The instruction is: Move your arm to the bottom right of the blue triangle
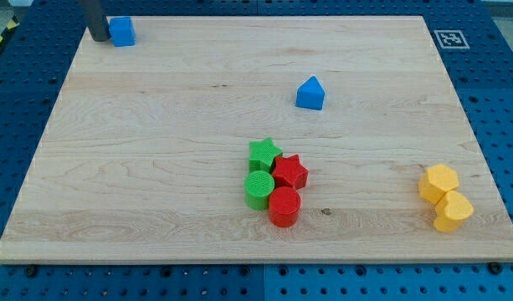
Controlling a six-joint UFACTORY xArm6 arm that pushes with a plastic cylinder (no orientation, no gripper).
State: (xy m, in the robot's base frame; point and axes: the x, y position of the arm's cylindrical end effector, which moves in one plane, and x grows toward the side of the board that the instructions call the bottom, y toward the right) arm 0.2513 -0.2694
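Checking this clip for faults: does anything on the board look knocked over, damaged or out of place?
Nothing stands out. All blocks sit flat on the wooden board: blue triangle alone, green and red blocks clustered, two yellow ones at the right edge. My tip rests beside the blue cube, top left.

Rod enters from view's top edge near top-left corner, dark, upright, only lower stretch visible. My tip (98, 38) down on board (156, 125) at far top-left corner. Tip just beside blue cube (122, 31), at cube's 9 o'clock, touching or nearly so, cannot tell which. Tip well apart from blue triangle (310, 94), sitting at triangle's 10 o'clock. Rest of arm out of view.
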